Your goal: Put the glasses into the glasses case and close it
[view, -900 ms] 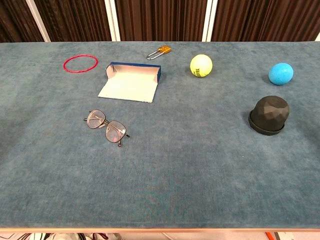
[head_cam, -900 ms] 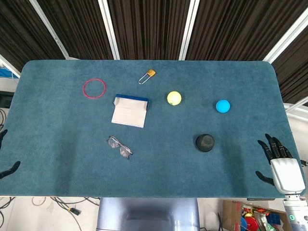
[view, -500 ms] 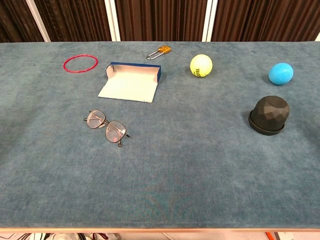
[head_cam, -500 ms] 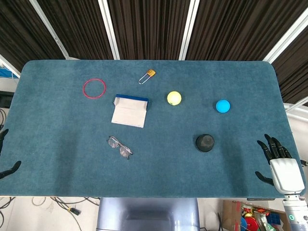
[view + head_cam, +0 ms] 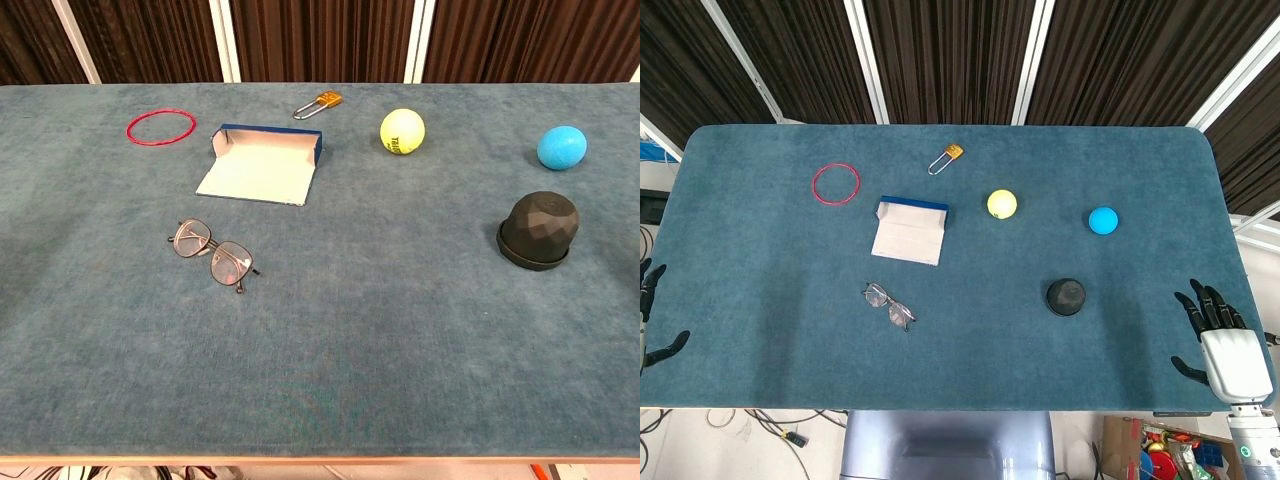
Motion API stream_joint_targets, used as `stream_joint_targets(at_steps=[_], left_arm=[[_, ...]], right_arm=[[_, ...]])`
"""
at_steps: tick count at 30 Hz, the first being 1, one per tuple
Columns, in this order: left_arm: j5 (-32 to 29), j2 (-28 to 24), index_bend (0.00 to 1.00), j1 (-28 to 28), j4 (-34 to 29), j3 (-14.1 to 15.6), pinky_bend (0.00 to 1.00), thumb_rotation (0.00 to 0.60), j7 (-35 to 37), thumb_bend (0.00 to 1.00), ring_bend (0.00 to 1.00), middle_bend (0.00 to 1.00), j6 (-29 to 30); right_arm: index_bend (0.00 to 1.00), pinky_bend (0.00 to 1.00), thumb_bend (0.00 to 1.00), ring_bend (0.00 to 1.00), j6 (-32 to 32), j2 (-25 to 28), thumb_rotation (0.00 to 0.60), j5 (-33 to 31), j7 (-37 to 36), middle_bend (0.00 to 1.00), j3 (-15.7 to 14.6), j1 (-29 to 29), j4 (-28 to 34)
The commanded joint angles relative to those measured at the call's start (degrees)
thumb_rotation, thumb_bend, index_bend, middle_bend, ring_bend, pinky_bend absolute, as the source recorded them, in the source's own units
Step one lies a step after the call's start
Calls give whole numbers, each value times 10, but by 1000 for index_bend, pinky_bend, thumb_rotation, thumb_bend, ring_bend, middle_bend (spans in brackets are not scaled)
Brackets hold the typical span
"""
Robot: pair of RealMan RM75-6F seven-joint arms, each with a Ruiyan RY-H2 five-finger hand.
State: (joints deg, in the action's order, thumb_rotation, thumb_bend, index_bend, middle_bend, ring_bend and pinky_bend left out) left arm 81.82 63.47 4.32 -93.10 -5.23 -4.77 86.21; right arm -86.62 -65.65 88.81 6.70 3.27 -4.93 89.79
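The thin-framed glasses (image 5: 888, 305) (image 5: 213, 254) lie folded flat on the blue felt table, left of centre. Just beyond them the glasses case (image 5: 909, 231) (image 5: 262, 166) lies open, its pale lining up and its blue lid edge at the far side. My right hand (image 5: 1220, 335) hovers at the table's right front corner, fingers spread, holding nothing. Only the fingertips of my left hand (image 5: 652, 315) show, at the left edge of the head view, spread and empty. Neither hand appears in the chest view.
A red ring (image 5: 836, 183) lies at the back left and a padlock (image 5: 947, 157) behind the case. A yellow ball (image 5: 1002, 203), a blue ball (image 5: 1103, 220) and a black dome (image 5: 1066, 296) sit to the right.
My left hand's fingertips have crept slightly further into the head view and upward. The right hand and all objects are unmoved.
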Motion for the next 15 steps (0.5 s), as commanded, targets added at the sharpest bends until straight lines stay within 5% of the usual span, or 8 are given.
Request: stream_joint_targets(at_steps=[1, 6, 15], left_arm=[[7, 5, 51, 2, 2, 2, 0, 600, -7, 170, 0, 0, 2], [33, 12, 78, 19, 18, 10, 0, 600, -2, 175, 0, 0, -16], [42, -18, 120, 131, -42, -7, 0, 600, -56, 175, 0, 0, -176]], right_arm=[[146, 235, 0, 82, -3, 4, 600, -1, -9, 0, 1, 1, 1], [147, 235, 0, 82, 0, 5, 600, -2, -16, 0, 1, 1, 1], [147, 235, 0, 82, 6, 5, 600, -5, -15, 0, 0, 0, 3]])
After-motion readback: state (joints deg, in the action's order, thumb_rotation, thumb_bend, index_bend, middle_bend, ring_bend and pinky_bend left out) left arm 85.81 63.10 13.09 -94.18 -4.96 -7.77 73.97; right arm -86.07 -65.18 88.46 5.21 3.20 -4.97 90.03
